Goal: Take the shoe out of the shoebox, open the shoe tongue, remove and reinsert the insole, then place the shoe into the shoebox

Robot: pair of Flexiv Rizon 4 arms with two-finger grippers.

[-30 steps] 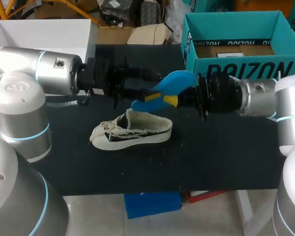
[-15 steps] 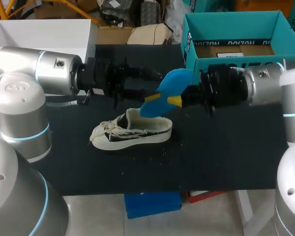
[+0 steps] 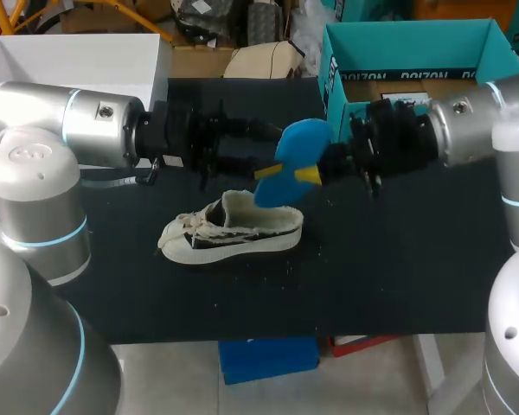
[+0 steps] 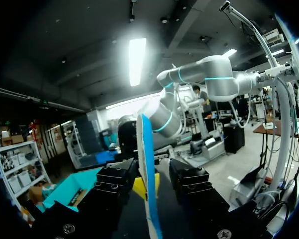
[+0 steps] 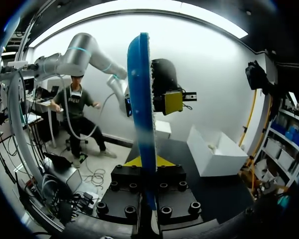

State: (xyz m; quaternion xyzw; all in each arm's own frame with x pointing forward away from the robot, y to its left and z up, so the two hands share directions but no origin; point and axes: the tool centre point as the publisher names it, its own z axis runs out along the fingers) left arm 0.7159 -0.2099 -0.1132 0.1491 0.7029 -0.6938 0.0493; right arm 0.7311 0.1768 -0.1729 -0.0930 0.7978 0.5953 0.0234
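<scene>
Insole work is at its turning point. My right gripper (image 3: 310, 175) is clamped on the soft blue foam insole (image 3: 296, 147), which rises edge-on from between its fingers in the right wrist view. Over the last second that arm has drawn back towards the teal cardboard shoebox (image 3: 406, 43), tipping the insole steeper and higher. Its lower end now hangs just above the heel opening of the white canvas sneaker (image 3: 233, 232). The sneaker has stayed lying on the black table (image 3: 372, 277), outside the box. My left gripper (image 3: 272, 154) has not moved. Its fingers stand apart with the insole's edge between them, not pinching it. I judge removal done and reinsertion next.
</scene>
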